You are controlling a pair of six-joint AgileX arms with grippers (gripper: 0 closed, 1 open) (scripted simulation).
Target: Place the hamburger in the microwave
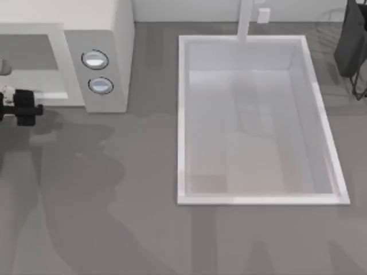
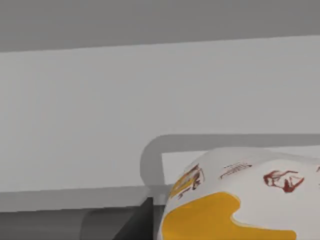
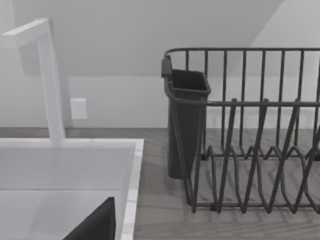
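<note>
The microwave (image 1: pixel 109 34) stands at the back left, its open cavity (image 1: pixel 28 57) facing the front and two round knobs (image 1: pixel 97 71) on its side panel. My left arm (image 1: pixel 23 107) reaches in at the cavity's mouth. In the left wrist view the hamburger (image 2: pixel 240 200), white-wrapped with a yellow patch and red marks, sits close up against one dark finger (image 2: pixel 148 217) of my left gripper, with the microwave's pale wall (image 2: pixel 100 115) behind it. A small pale shape (image 1: pixel 3 67) lies in the cavity just past the wrist. My right gripper (image 1: pixel 356 80) is out of the top view, facing the sink's right edge and the rack.
A white sink basin (image 1: pixel 182 114) with a faucet (image 1: pixel 246 23) takes up the middle and right. A dark wire dish rack (image 3: pixel 250 150) with a cutlery cup (image 3: pixel 187 125) stands beside the sink at the back right. Bare grey counter (image 1: pixel 114 200) lies in front of the microwave.
</note>
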